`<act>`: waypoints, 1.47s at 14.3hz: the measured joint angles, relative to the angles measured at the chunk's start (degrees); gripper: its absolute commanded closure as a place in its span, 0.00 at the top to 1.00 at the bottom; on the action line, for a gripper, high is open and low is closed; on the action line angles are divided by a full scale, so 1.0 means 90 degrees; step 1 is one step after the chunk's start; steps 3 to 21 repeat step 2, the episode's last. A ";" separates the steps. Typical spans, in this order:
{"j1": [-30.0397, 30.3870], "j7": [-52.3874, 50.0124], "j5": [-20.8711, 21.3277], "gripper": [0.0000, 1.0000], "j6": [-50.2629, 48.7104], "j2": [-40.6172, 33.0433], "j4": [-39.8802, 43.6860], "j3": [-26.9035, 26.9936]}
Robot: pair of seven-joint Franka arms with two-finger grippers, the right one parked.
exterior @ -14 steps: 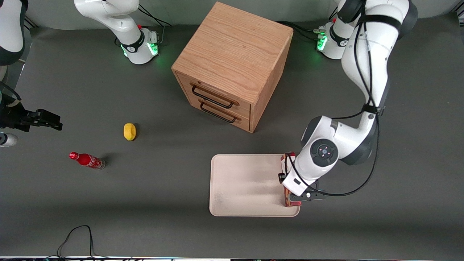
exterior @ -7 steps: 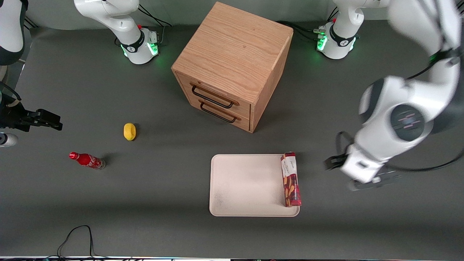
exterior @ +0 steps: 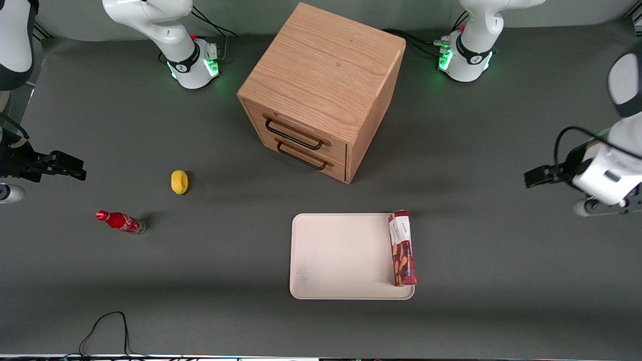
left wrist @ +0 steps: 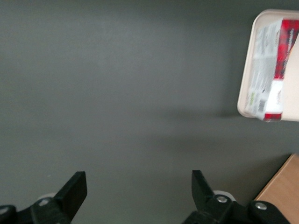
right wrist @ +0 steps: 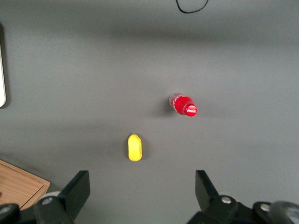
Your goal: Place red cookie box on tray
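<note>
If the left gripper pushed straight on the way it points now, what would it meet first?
Most likely just the bare table. The left gripper is open, pointing down at empty mat, well clear of the tray and the red cookie box on it. Height is hard to judge.

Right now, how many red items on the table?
2. The red cookie box lies along the tray edge toward the working arm's end. A small red cola bottle lies toward the parked arm's end, near the lemon. The gripper is open, away from both.
</note>
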 measured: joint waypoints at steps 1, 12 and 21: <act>0.0063 0.0139 -0.0013 1.00 -0.0003 -0.0179 -0.0182 0.0017; 0.0092 0.0303 -0.0016 1.00 -0.0013 -0.0337 -0.0315 0.0024; 0.0092 0.0303 -0.0016 1.00 -0.0013 -0.0337 -0.0315 0.0024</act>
